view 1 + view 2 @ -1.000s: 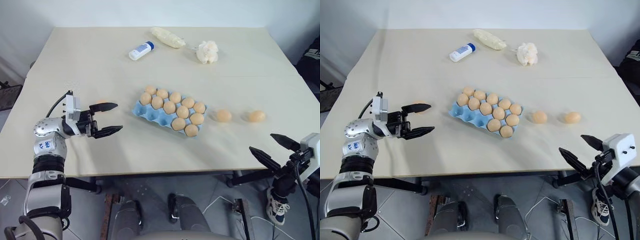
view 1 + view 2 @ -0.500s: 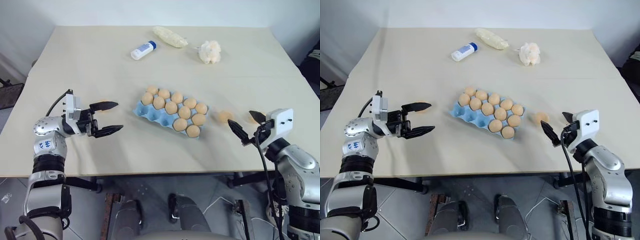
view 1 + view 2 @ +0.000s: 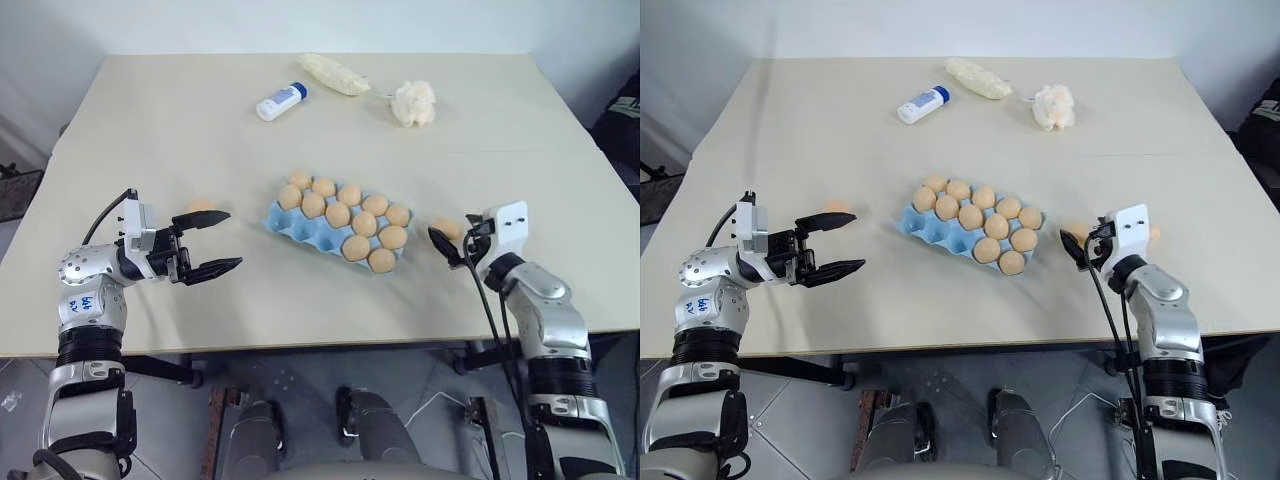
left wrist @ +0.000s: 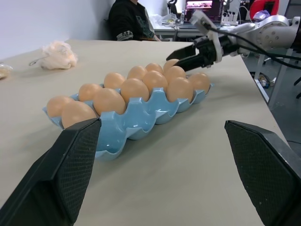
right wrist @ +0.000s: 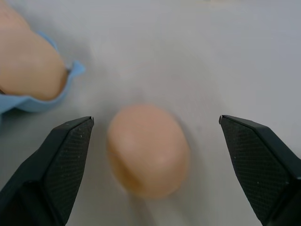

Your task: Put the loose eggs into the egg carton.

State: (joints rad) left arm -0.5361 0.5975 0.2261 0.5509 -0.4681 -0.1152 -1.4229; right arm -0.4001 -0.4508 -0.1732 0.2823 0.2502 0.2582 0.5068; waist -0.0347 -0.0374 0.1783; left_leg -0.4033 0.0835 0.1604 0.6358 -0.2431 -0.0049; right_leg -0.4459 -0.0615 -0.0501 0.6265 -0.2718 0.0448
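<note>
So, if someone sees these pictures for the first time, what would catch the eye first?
Probably the light blue egg carton in the middle of the table, most of its cups filled with tan eggs. Next, the right gripper, open, just to the carton's right, with a loose egg lying between its fingers. The left gripper hovers open on the other side of the carton.
</note>
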